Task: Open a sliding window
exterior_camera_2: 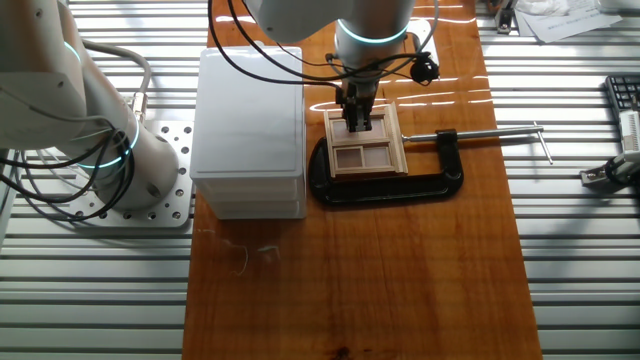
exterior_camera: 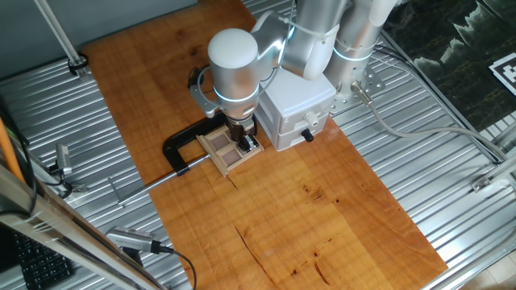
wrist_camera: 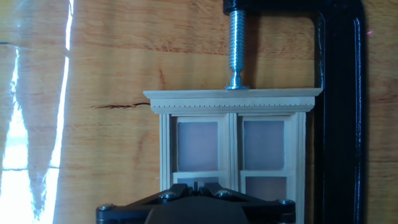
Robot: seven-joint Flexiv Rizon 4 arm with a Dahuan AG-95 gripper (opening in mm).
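Note:
The sliding window [exterior_camera: 226,150] is a small light-wood frame with brownish panes, lying flat on the wooden board and pinned by a black C-clamp [exterior_camera: 182,145]. It also shows in the other fixed view [exterior_camera_2: 365,152] and in the hand view [wrist_camera: 231,146]. My gripper [exterior_camera: 244,138] points straight down onto the window's end nearest the white box; in the other fixed view it [exterior_camera_2: 358,122] stands on the far part of the frame. In the hand view the gripper [wrist_camera: 195,185] has its fingers nearly together over the lower sash rail. The contact itself is hidden.
A white box with a black knob [exterior_camera: 297,113] stands right beside the window. The clamp's screw bar [exterior_camera_2: 490,131] sticks out across the board's edge. The board [exterior_camera: 322,217] lies on a ribbed metal table. A tool [exterior_camera: 133,239] and cables lie at the near left.

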